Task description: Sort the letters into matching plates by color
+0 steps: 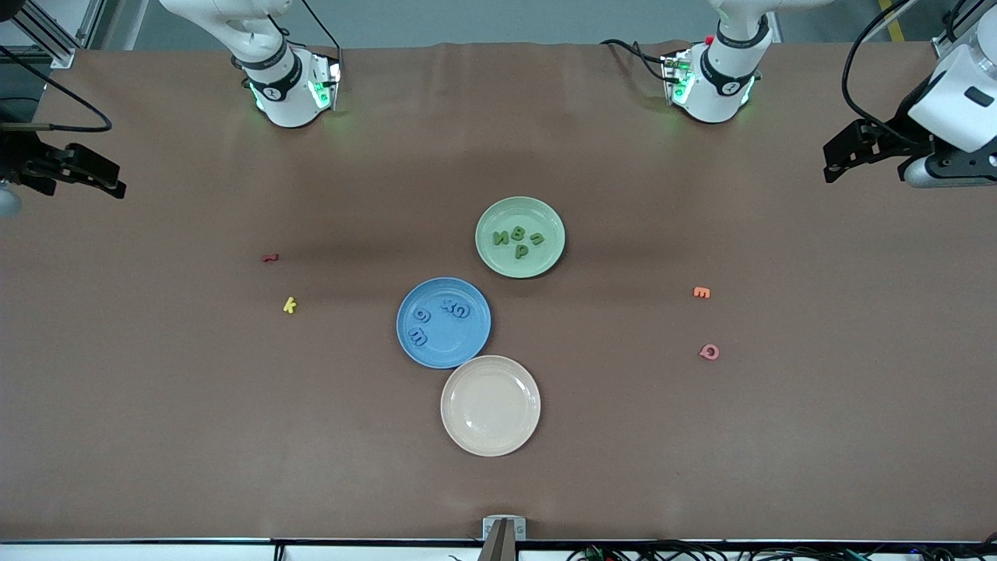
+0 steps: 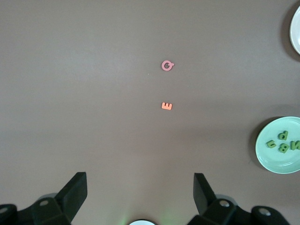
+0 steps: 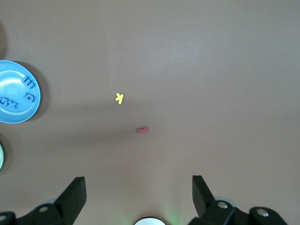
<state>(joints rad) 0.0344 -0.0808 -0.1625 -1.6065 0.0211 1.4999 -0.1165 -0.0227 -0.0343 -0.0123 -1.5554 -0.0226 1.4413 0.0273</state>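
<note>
The pale green plate (image 1: pixel 491 214) holds several green letters (image 1: pixel 519 241); the left wrist view shows this green plate (image 2: pixel 281 164) and its letters (image 2: pixel 282 143) too. Beside it, nearer the front camera, the blue plate (image 1: pixel 456 348) carries several blue letters (image 1: pixel 455 307). The right wrist view also takes in the blue plate (image 3: pixel 11 77). My left gripper (image 1: pixel 832 165) hangs open and empty over the left arm's end of the table, its jaws wide apart (image 2: pixel 139 180). My right gripper (image 1: pixel 107 179) hangs open and empty over the right arm's end (image 3: pixel 138 183).
A cream plate (image 1: pixel 490 436) with nothing in it touches the blue plate, nearer the front camera. An orange letter (image 1: pixel 701 293) and a pink letter (image 1: pixel 709 351) lie toward the left arm's end. A red letter (image 1: pixel 269 257) and a yellow letter (image 1: pixel 290 305) lie toward the right arm's end.
</note>
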